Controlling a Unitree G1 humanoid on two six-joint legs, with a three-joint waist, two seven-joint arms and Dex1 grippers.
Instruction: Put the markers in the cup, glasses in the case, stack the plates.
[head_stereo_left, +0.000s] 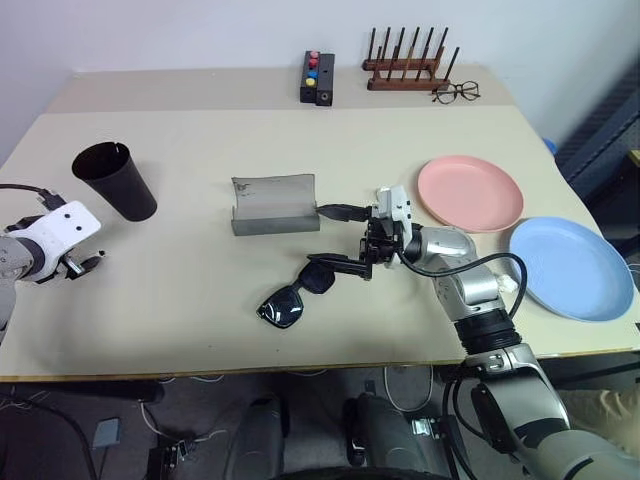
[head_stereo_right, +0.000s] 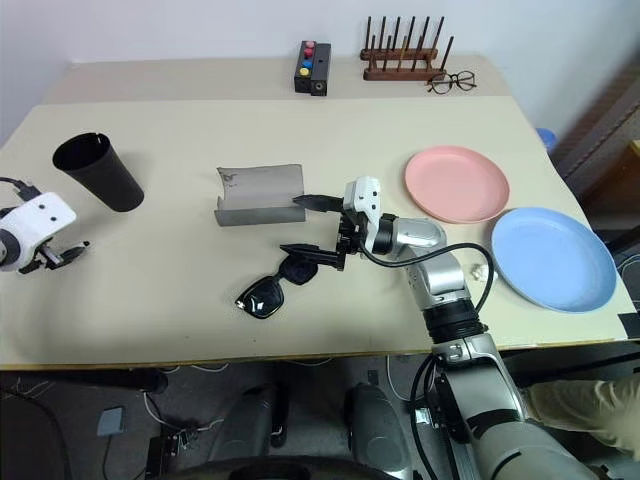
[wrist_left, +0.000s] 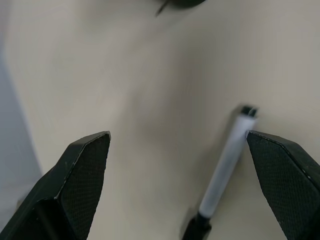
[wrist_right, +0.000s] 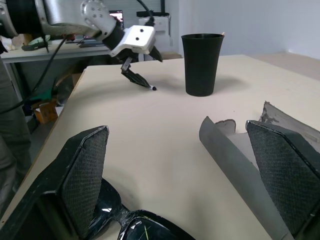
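The white marker (wrist_left: 227, 167) lies flat on the worktop (head_stereo_left: 200, 290) at its left side, just under my left gripper (head_stereo_left: 88, 264), and in the left wrist view it is between the two spread fingers, closer to one of them. I think the step in hand is the markers: this gripper is wide open and holds nothing. The next move, in my judgement, is to lower it so that the body of the marker comes between the fingers, then close and carry it to the cup (head_stereo_left: 115, 179), which stands upright a little farther back on the left.

The sunglasses (head_stereo_left: 300, 291) lie near the front middle of the worktop, and the grey case (head_stereo_left: 273, 205) stands open just behind them. My right gripper (head_stereo_left: 335, 238) is also spread and empty, between the case and the sunglasses. The pink plate (head_stereo_left: 470, 192) and the blue plate (head_stereo_left: 570, 268) lie side by side on the right, not yet stacked.
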